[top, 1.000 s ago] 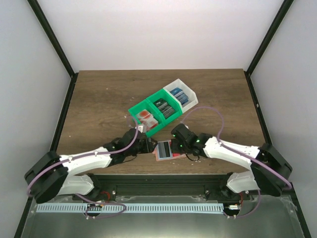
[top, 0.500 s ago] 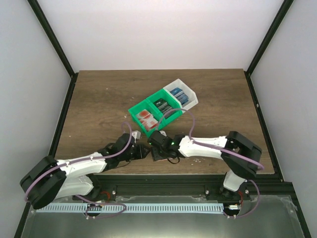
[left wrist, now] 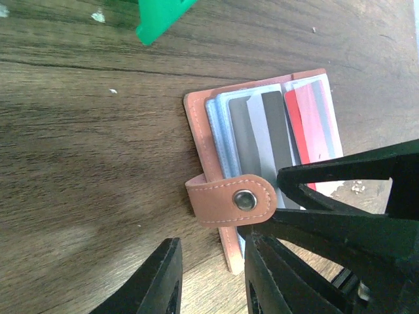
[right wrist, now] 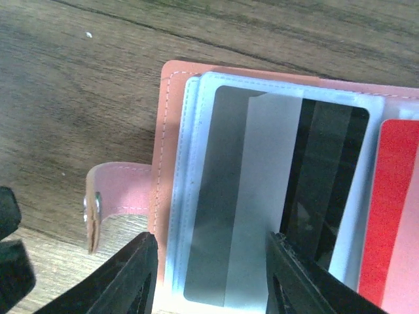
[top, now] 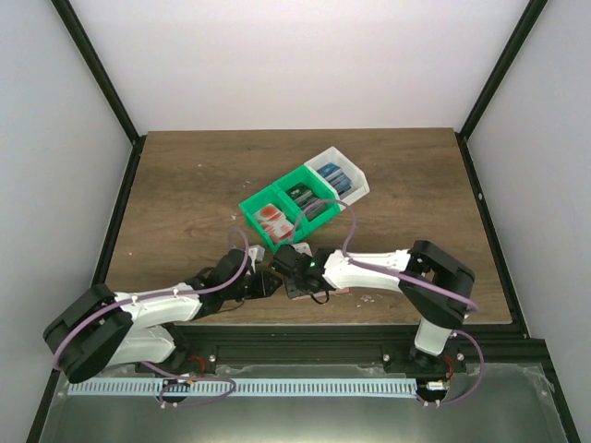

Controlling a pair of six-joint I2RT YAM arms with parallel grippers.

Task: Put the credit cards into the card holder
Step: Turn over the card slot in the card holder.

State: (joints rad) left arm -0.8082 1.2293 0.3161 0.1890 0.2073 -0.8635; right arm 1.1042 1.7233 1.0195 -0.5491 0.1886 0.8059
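The salmon card holder point(left wrist: 196, 124) lies open on the wood near the table's front edge, its snap tab point(left wrist: 232, 199) curled over. A grey-and-black credit card point(right wrist: 262, 196) sits in its clear sleeve, with a red card point(left wrist: 314, 127) beside it. My left gripper point(left wrist: 211, 252) is open, low at the holder's tab edge, with the holder's corner between its fingers. My right gripper point(right wrist: 209, 248) is open just above the sleeve, its fingers either side of the grey card's left part. In the top view both grippers point(top: 268, 282) point(top: 294, 277) meet over the holder and hide most of it.
A green two-compartment bin point(top: 286, 214) and a white bin point(top: 337, 175) stand in a diagonal row just behind the grippers. They hold red, dark and blue cards. The green bin's corner point(left wrist: 160, 16) shows close above the holder. The table's front edge is just in front of the holder.
The right arm has swung left and folded in, bringing its gripper over the holder beside the left one. The left gripper's jaws have narrowed.
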